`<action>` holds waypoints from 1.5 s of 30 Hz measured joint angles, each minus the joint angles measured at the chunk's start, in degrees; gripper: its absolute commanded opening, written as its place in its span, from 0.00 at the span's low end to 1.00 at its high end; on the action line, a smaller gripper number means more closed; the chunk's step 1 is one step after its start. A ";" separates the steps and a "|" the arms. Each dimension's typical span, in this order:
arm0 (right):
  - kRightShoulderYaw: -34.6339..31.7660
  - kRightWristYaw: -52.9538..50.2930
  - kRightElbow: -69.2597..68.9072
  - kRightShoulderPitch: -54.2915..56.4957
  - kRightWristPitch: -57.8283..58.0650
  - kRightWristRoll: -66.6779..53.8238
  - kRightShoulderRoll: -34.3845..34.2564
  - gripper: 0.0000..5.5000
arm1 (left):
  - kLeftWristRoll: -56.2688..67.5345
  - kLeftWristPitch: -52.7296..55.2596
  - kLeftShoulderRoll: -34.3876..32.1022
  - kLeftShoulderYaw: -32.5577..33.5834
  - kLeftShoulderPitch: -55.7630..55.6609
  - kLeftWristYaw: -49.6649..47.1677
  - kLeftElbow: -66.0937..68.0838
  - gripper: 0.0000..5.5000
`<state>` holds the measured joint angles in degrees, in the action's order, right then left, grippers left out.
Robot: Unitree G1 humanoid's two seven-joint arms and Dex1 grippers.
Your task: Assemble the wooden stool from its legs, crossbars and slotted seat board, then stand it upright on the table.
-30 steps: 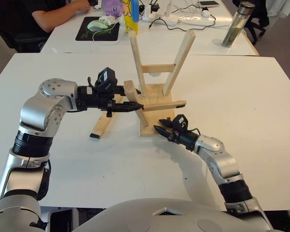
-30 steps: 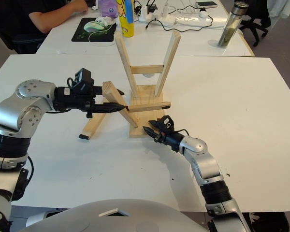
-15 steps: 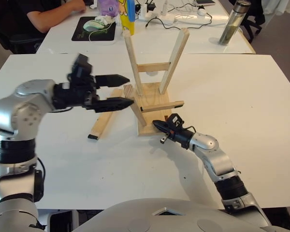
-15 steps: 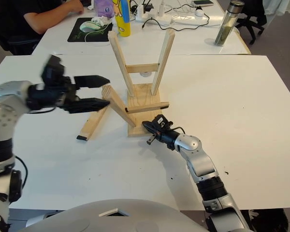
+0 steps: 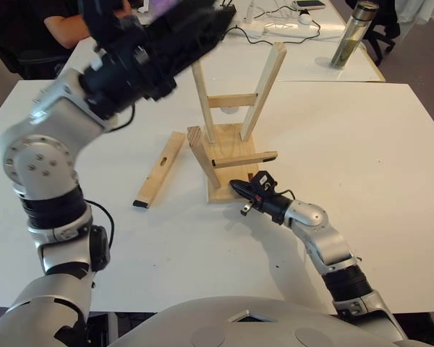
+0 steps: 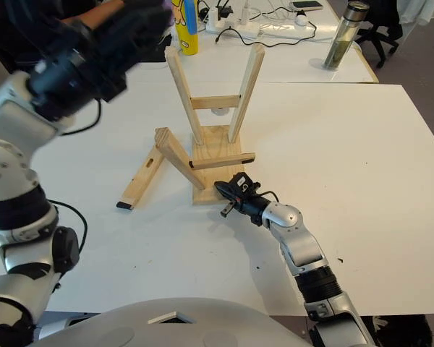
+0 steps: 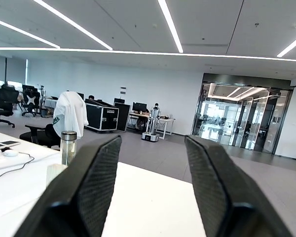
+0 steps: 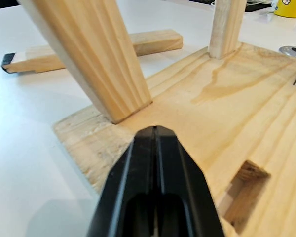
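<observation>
I judge the stool three legs in: two upright legs (image 5: 206, 94) stand in the seat's (image 5: 231, 142) far slots and a tilted leg (image 5: 202, 155) sits in a near one. The other near slot (image 8: 244, 190) is empty. The loose leg (image 5: 159, 168) lies near the seat's left side. My right gripper (image 5: 236, 187) is pinched closed on nothing, tip over the seat's near edge. My left gripper (image 7: 153, 143) hangs high above the seat, fingers spread. Next the left should fetch the loose leg for that slot

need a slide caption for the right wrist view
Shut right end effector pointing at the seat board, beside a tilted leg; a loose leg lies on the table beyond.
</observation>
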<state>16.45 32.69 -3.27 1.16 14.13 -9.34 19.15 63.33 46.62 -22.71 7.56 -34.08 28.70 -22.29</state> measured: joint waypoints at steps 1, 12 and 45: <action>0.08 -0.08 0.00 0.01 -0.03 0.02 0.01 0.00 | -0.54 0.00 0.29 -1.10 0.28 0.02 -0.38 0.32; 0.62 -0.90 0.30 0.11 -0.17 0.09 -0.26 0.00 | 12.20 -0.83 1.47 3.11 -14.50 -8.14 -1.46 0.04; 1.79 -1.59 1.70 1.05 -0.77 1.67 -0.34 0.00 | -16.29 -12.51 -5.26 -5.43 3.93 -3.07 6.94 0.07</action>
<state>18.24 31.10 -1.57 2.21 13.35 -7.67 18.81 47.03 34.11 -27.97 2.12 -30.15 25.64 -15.35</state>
